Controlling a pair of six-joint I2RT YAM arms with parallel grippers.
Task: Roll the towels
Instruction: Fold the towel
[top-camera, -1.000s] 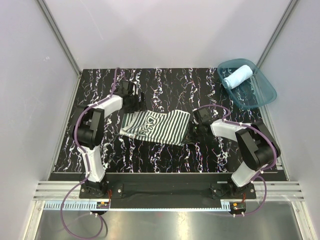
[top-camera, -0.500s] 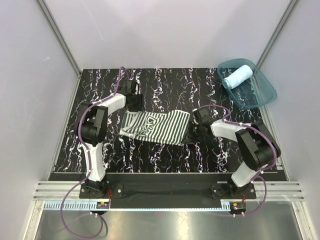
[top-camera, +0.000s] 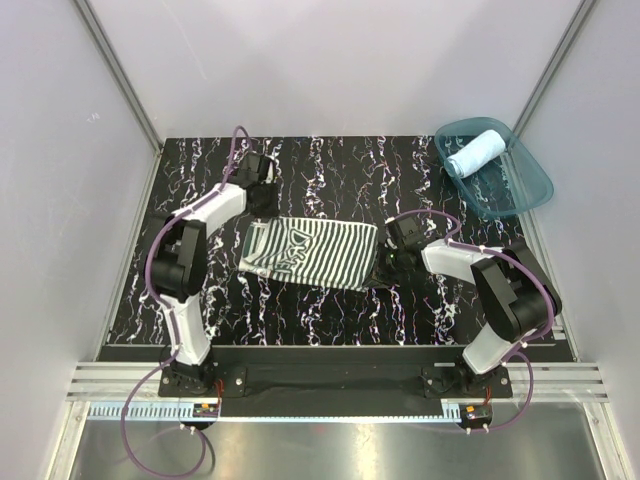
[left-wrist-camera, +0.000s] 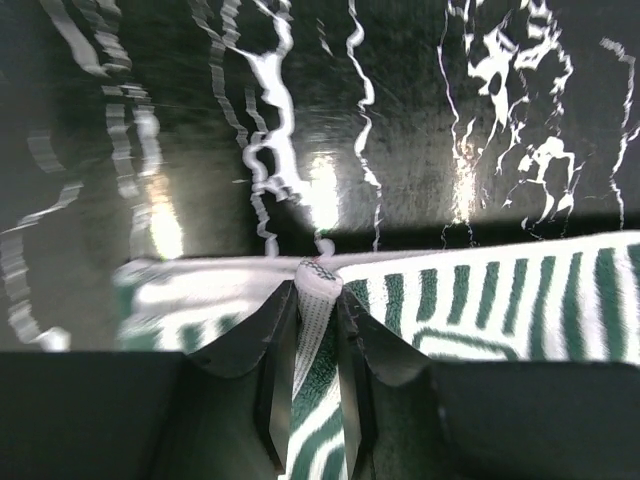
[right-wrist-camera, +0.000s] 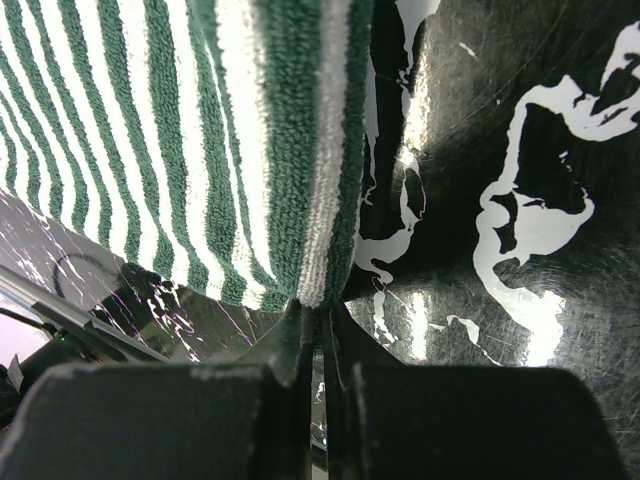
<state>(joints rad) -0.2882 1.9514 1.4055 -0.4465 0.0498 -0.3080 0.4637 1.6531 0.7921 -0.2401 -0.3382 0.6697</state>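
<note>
The green-and-white striped towel lies spread flat mid-table, its printed band toward the left. My left gripper is at the towel's far left corner; in the left wrist view the jaws pinch a raised fold of the hem of that striped towel. My right gripper is at the towel's right edge; its wrist view has the jaws shut on the edge of the striped towel. The light blue towel lies rolled in the teal tub.
The translucent teal tub stands at the far right corner of the black marbled table. Grey walls enclose the table on the left, back and right. Purple cables loop from both arms.
My left gripper closed onto the towel's far left corner and its wrist shifted toward the back. The towel's far edge now lies straighter. The right arm has held still.
</note>
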